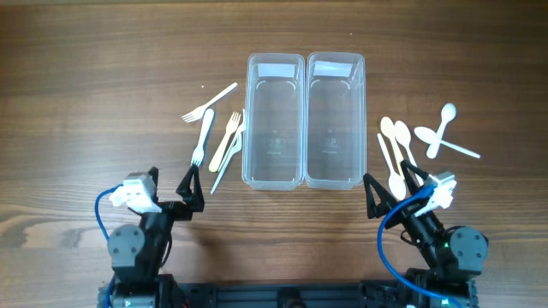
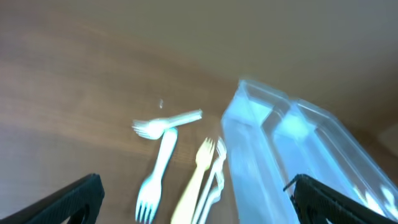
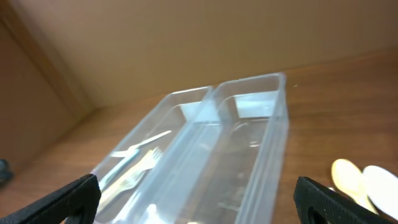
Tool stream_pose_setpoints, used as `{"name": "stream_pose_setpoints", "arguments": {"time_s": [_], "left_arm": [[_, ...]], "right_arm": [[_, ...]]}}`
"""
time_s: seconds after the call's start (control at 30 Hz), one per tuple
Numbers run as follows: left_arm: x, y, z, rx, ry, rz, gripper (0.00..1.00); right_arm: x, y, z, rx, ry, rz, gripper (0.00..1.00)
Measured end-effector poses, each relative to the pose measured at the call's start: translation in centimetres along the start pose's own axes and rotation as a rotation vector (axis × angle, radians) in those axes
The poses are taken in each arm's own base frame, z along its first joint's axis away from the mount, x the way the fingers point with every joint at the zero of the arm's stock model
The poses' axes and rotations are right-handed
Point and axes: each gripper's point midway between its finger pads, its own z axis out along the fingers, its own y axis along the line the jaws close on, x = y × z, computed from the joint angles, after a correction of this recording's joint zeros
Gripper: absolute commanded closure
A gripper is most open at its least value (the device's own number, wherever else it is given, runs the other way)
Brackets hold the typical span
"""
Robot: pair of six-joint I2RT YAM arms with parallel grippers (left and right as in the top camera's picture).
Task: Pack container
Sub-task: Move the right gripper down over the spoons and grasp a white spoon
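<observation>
We see two clear tubs side by side in the middle of the desk (image 1: pixel 77 77), nearer its far edge. They are the left container (image 1: pixel 275 128) and the right container (image 1: pixel 335 128), their long walls touching and both empty. Five forks (image 1: pixel 205 135) lie loose toward the left edge, just beside the left container (one is cream, the rest white or clear, and two of them touch). The spoons (image 1: pixel 396 145) lie toward the right edge, a bunch just beside the right container and two white ones crossed further out. The left gripper (image 1: pixel 192 181) is near the front edge, just short of the forks, its fingers spread wide and holding nothing. The right gripper (image 1: pixel 390 181) is near the front edge at the bunched spoons' near ends, likewise spread wide and holding nothing. We cannot tell whether it touches them.
</observation>
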Motion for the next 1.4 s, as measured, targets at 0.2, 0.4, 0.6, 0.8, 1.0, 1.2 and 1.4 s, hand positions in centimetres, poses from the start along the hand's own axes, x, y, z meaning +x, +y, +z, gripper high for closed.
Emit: {"name": "stream_pose_setpoints", "arguments": {"time_s": [0.2, 0.4, 0.6, 0.8, 1.0, 1.2, 1.4], "left_arm": [[-6.5, -3.2, -1.8, -0.018, 0.025, 0.025, 0.0], [-12.1, -5.0, -2.1, -0.098, 0.121, 0.088, 0.0], [-11.5, -3.6, 1.4, -0.177, 0.297, 0.104, 0.0], [-9.6, -1.5, 3.5, -0.255, 0.402, 0.099, 0.0], [-8.0, -0.4, 3.6, -0.293, 0.476, 0.096, 0.0], [-7.8, -0.2, 3.5, -0.302, 0.486, 0.096, 0.0], [-8.0, 0.5, 3.3, -0.345, 0.475, 0.108, 0.0]], "right_arm": [[-5.4, 2.4, -0.3, -0.012, -0.008, 0.007, 0.0], [-10.3, 2.6, 1.6, 0.061, 0.176, 0.065, 0.0], [-15.4, 1.3, 4.6, 0.156, 0.407, 0.062, 0.0], [-14.4, -2.9, 7.0, 0.269, 0.616, 0.035, 0.0], [-9.6, -7.2, 8.3, 0.347, 0.806, 0.057, 0.0], [-5.2, -10.9, 8.5, 0.443, 0.974, 0.101, 0.24], [1.4, -14.1, 7.3, 0.525, 1.175, 0.169, 0.22]]}}
